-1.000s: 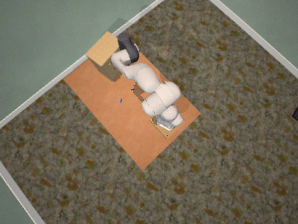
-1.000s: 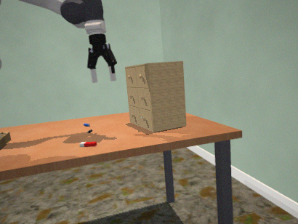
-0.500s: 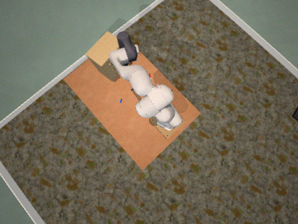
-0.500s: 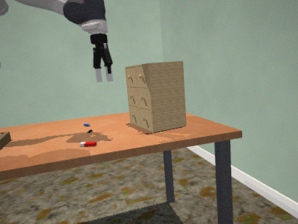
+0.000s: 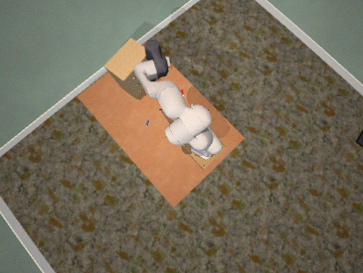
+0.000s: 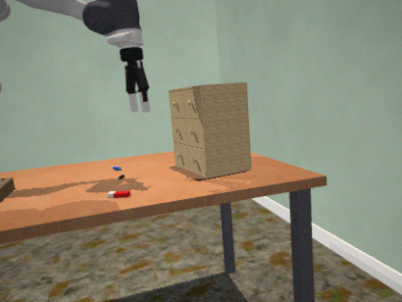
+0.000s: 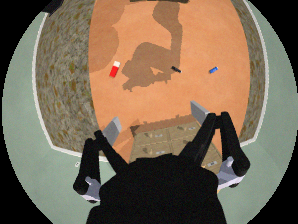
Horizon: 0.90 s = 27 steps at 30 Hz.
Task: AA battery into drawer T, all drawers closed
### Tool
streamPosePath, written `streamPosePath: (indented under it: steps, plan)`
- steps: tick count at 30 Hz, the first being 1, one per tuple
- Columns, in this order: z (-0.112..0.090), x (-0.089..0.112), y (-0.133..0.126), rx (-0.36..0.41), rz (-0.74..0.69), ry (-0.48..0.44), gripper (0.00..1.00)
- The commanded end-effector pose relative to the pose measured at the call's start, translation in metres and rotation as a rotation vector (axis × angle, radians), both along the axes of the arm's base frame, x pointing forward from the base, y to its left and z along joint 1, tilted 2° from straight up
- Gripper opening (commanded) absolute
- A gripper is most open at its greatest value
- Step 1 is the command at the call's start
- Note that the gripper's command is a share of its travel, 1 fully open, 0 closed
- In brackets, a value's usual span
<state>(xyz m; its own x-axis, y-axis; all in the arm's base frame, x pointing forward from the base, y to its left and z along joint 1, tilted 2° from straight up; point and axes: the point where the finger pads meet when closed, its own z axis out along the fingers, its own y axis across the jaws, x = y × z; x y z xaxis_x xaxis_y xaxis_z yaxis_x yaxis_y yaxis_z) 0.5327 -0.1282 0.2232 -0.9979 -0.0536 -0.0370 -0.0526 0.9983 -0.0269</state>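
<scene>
AA battery: taken to be the red cylinder with a white end, though no brand or print can be read on it. It lies flat on the bench, well out in front of the chest's drawer face. Its long axis runs roughly along the near bench edge, with the red end toward the chest and the white end away from it.

Chest: one unit, standing upright at the far end of the bench. Its front carries six drawers in two columns of three, each with one pale knob. All six appear flush. The drawer letters are too small to read, so drawer T cannot be picked out.

Other loose items: one small blue piece and one small black piece. Both lie farther back than the battery, also in front of the drawer face.

Claw: one, hanging high in front of the top drawer row, apart from the chest. Its fingers point down, spread fully, and nothing is between them.
</scene>
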Motion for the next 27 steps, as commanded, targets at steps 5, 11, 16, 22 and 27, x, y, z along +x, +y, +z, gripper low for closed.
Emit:
streamPosePath:
  steps: [5, 11, 16, 22, 27]
  plan:
    - [-0.004, 0.01, -0.001, -0.001, -0.001, -0.092, 1.0]
    - [-0.011, 0.017, -0.001, 0.004, 0.002, -0.187, 1.0]
    - [-0.02, 0.026, -0.001, 0.01, 0.005, -0.31, 1.0]
    - [-0.029, 0.036, -0.001, 0.017, 0.009, -0.44, 1.0]
    - [-0.034, 0.042, 0.0, 0.022, 0.012, -0.521, 1.0]
